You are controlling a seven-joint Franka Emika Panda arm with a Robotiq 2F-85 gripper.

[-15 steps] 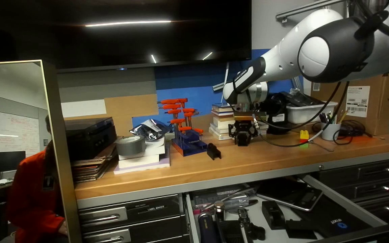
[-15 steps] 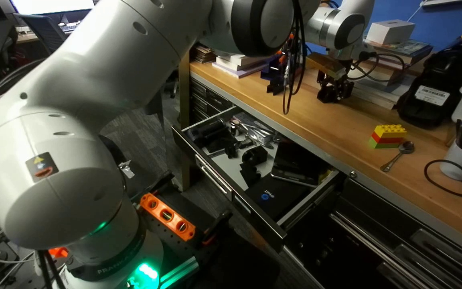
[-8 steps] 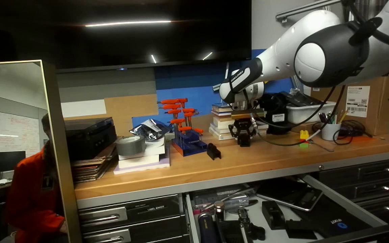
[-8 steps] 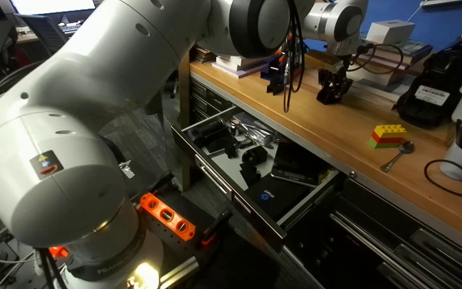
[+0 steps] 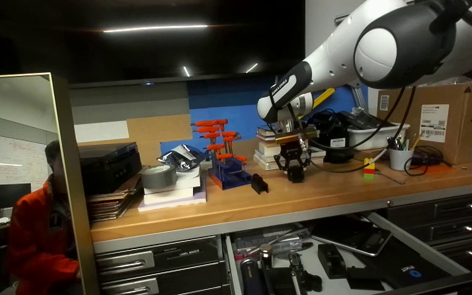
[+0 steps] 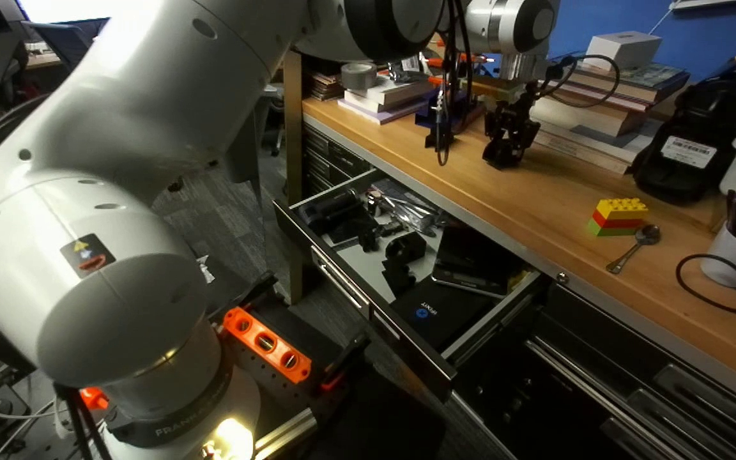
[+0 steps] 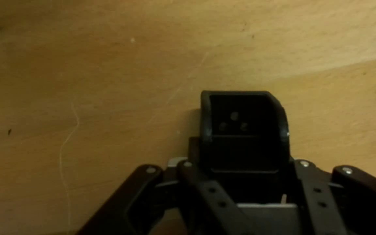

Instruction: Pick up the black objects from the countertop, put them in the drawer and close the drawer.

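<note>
My gripper (image 5: 295, 167) is over the wooden countertop (image 5: 228, 209), in front of the book stack. It is shut on a black object (image 7: 245, 130), a blocky piece with raised side walls and screw heads inside. The held object also shows in both exterior views (image 5: 296, 175) (image 6: 501, 155). I cannot tell whether it touches the wood. Another small black object (image 5: 259, 184) stands on the countertop left of the gripper, beside the hex-key stand; a cable partly covers it in an exterior view (image 6: 437, 138). The drawer (image 6: 352, 291) below is pulled open.
The drawer holds black parts (image 5: 331, 261), a tablet-like device (image 5: 352, 235) and tools. A hex-key stand (image 5: 230, 174), book stacks (image 6: 598, 121), a black bag (image 6: 687, 137), toy bricks (image 6: 618, 217), a spoon (image 6: 636, 246) and a pen cup (image 6: 735, 255) stand around the countertop.
The arm and gripper, with the black object held, have moved left in one exterior view, and the held object sits slightly lower in the picture. The drawer has not moved.
</note>
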